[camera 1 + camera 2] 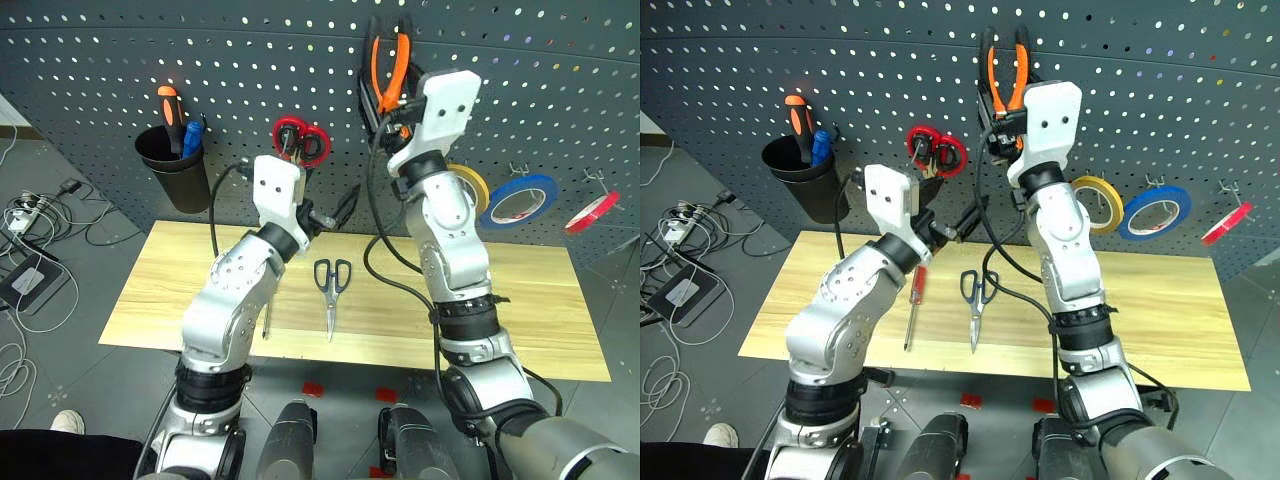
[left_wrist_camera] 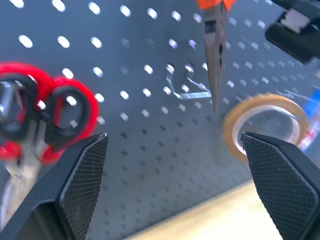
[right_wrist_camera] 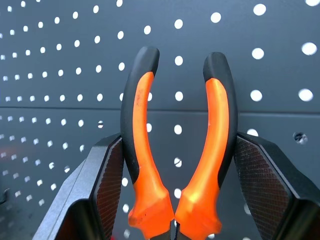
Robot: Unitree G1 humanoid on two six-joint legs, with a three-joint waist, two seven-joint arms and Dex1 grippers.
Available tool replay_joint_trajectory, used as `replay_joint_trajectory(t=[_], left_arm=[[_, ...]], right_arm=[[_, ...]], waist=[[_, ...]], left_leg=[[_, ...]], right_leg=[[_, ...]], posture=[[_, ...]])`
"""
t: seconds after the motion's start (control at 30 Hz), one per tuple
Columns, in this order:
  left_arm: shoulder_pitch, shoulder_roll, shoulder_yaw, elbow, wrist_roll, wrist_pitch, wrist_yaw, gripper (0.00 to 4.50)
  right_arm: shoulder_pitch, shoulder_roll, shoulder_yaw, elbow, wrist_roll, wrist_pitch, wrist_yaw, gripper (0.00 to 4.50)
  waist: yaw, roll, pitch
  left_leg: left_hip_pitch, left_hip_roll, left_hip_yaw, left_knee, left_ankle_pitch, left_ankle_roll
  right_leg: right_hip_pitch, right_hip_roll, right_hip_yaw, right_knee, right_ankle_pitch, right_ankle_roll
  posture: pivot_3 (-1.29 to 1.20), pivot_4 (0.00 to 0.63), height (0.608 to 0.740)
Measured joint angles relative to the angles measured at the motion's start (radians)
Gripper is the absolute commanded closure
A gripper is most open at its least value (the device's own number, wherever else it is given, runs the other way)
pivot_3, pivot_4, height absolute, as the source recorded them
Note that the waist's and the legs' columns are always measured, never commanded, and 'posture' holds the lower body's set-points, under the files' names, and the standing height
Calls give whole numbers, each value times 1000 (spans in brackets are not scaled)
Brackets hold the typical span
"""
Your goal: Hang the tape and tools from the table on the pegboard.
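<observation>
Gripping the pliers (image 3: 177, 150), the right gripper (image 3: 177, 195) clamped its cross-hatched pads on the curved orange-and-black handles, raised against the perforated grey pegboard (image 1: 250, 60). The left gripper (image 2: 175, 150) stood released, empty. Dark-handled scissors (image 1: 331, 285) lay on the grained wooden table (image 1: 540, 310), at six o'clock from the pliers.

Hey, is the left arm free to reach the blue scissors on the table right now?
Probably yes. The left gripper is open and empty, raised toward the pegboard. The scissors lie uncovered on the table just beside that arm, with a red-handled screwdriver between them.
</observation>
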Motion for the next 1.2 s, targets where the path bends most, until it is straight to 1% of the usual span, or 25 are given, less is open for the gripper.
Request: replay_joint_trajectory(t=[0.17,0.27,0.4,0.57,0.7,0.97,1.0,1.03,1.07,1.1,1.2], left_arm=[[-68,-20,5,132,23,-79,4,0],[-93,-32,13,176,32,-117,2,0],[-96,-46,6,223,38,-146,-4,0],[-98,-49,-1,229,39,-149,-9,0],[-110,-48,-1,245,39,-149,-22,0],[-112,-40,0,256,39,-149,-26,0],[-112,-40,0,256,39,-149,-26,0],[-112,-39,0,256,39,-149,-27,0],[-113,-39,0,256,39,-149,-27,0],[-113,-39,0,256,39,-149,-27,0],[-116,-39,0,256,39,-149,-27,0]], right_arm=[[-52,-8,-22,140,-43,-132,-69,1477],[-87,-15,-38,207,-66,-202,-106,1477],[-118,-15,-38,306,-87,-295,-139,1477],[-149,-13,-38,417,-109,-394,-185,1477],[-138,-8,-35,480,-129,-449,-209,1477],[-74,-7,-34,494,-147,-452,-217,1477],[-74,-8,-33,494,-150,-451,-217,759],[-73,-8,-33,494,-151,-451,-217,561],[-73,-8,-32,494,-151,-451,-217,218],[-73,-8,-30,494,-151,-451,-217,51],[-72,-8,-30,493,-150,-451,-216,51]], waist=[[1,0,0],[0,0,0],[-2,0,0],[-2,0,0],[-1,0,0],[-1,0,0],[-1,0,0],[-1,0,0],[-1,0,0],[-1,0,0],[0,0,0]], left_leg=[[0,0,0,0,0,0],[0,0,0,0,0,0],[0,1,0,0,0,0],[1,1,1,1,0,0],[2,0,1,1,0,0],[2,0,1,1,0,0],[2,0,1,1,0,0],[2,0,1,1,0,0],[2,0,1,1,0,0],[2,0,1,1,0,0],[2,0,1,2,0,0]], right_leg=[[0,0,0,1,0,0],[0,0,0,0,0,0],[0,0,0,1,0,0],[0,0,1,5,0,0],[0,0,2,6,0,0],[0,0,2,7,0,0],[0,0,2,7,0,0],[0,0,2,7,0,0],[0,0,2,6,0,0],[0,0,2,6,0,0],[0,0,2,6,0,0]], posture=[[250,203,740],[254,215,740],[251,223,740],[254,231,740],[257,231,740],[254,228,740],[254,228,740],[250,228,740],[250,228,740],[250,228,740],[243,225,740]])
